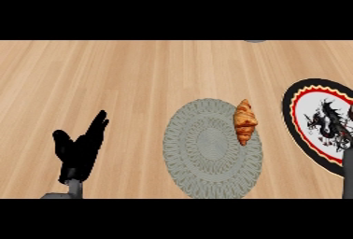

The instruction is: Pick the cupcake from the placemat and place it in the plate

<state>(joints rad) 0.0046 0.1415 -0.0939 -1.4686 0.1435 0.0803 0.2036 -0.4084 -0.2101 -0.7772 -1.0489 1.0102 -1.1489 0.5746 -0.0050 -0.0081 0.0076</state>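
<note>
A golden-brown croissant [244,122] lies on the upper right edge of a round grey placemat [207,154]; no cupcake shows. At the right edge sits a plate [307,116] with a black, red and yellow rim and a dark dragon figure. My left hand [81,147] rests open at the lower left, fingers up, well left of the placemat and touching nothing. My right forearm [348,175] comes up at the far right edge over the plate's lower part. Its hand is cut by the edge and blends with the dark pattern.
Light wooden counter [138,74] runs across the whole view. A small grey object [255,41] peeks in at the top edge, right of centre. Bare wood lies between the left hand and the placemat.
</note>
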